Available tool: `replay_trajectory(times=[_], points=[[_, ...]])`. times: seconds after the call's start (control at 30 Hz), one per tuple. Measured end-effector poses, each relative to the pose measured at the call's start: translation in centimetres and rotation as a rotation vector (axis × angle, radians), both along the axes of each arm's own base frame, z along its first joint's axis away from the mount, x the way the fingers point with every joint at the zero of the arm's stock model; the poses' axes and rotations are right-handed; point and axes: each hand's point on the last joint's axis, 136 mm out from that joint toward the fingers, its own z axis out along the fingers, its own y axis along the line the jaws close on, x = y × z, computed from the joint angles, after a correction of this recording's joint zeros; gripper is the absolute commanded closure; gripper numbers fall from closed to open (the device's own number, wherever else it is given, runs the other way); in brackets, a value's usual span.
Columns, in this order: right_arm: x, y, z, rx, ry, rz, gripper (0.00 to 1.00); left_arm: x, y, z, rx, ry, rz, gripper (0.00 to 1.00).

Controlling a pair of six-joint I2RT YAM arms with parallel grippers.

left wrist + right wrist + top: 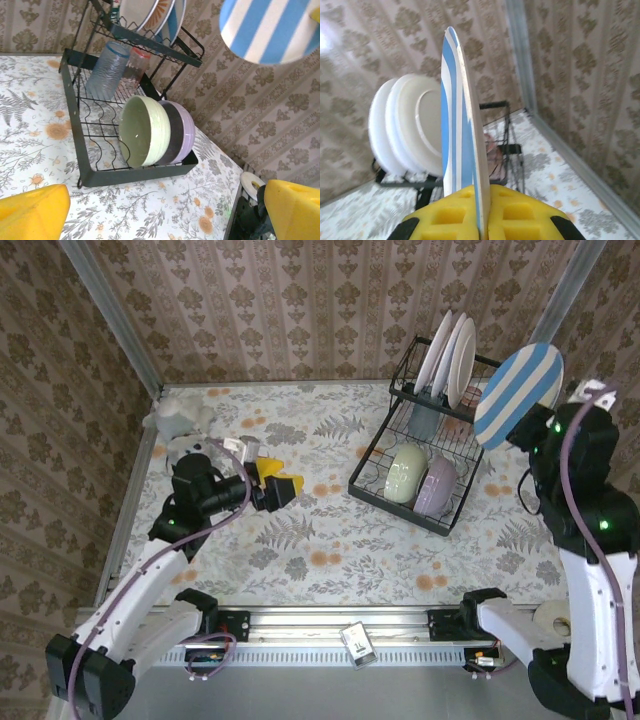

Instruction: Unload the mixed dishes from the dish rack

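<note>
Striped plate, upper right, is pinched by its rim in right gripper (left gripper jaws spread); thin hold could slip, dropping it.

1. The blue-and-white striped round plate is cut off by the left wrist view's top and right edges.
2. The lavender bowl sits beside the pale green bowl.
3. The striped plate's lower rim vanishes inside the yellow right pincer.

Black-jointed white arms (purple cables, green lights) carry yellow-padded grippers.
</note>
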Motion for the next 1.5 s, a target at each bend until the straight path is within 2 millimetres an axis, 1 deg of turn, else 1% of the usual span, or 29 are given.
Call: replay_trajectory(times=[0.13,0.23,0.37,0.5,0.6,0.67,0.77,0.9,1.03,1.13,1.33,1.37,1.5], points=[[-1.0,3.0,-0.4,0.055,-0.017,0.18,1.0,0.5,-0.4,0.0,-0.03,0.041,-0.008,0.0],[-1.0,5.6,-1.7,0.108,-0.007,0.324,1.0,1.2,-0.8,-0.1,-0.064,0.088,-0.024,0.0],[0.2,9.4,-5.5,0.222,0.066,0.508,1.0,2.0,-1.6,-0.7,-0.103,0.165,-0.059,0.01],[1.8,12.4,-9.4,0.355,0.147,0.632,1.0,1.7,-2.1,-0.5,-0.132,0.203,-0.109,0.01],[3.0,14.0,-11.3,0.448,0.186,0.696,1.0,1.4,-2.5,-0.2,-0.153,0.22,-0.155,0.03],[3.6,15.0,-12.1,0.494,0.198,0.733,1.0,1.5,-2.9,-0.2,-0.169,0.241,-0.179,0.05],[4.2,16.0,-12.5,0.539,0.195,0.776,1.0,2.1,-3.6,-0.9,-0.186,0.29,-0.207,0.07],[4.6,17.0,-12.5,0.576,0.179,0.825,1.0,2.6,-4.8,-1.9,-0.201,0.351,-0.242,0.11],[4.9,17.7,-12.9,0.601,0.183,0.852,1.0,2.6,-6.6,-1.9,-0.221,0.381,-0.286,0.16],[5.0,17.9,-13.5,0.616,0.191,0.859,1.0,2.6,-7.5,-1.8,-0.235,0.392,-0.31,0.25],[5.5,18.2,-14.1,0.638,0.202,0.865,1.0,3.5,-8.1,-2.0,-0.253,0.42,-0.301,0.52],[5.5,18.3,-14.1,0.639,0.201,0.869,1.0,3.7,-8.1,-2.1,-0.255,0.426,-0.295,0.54],[5.8,18.6,-14.2,0.652,0.2,0.879,1.0,4.0,-8.4,-2.0,-0.26,0.431,-0.285,0.56]])
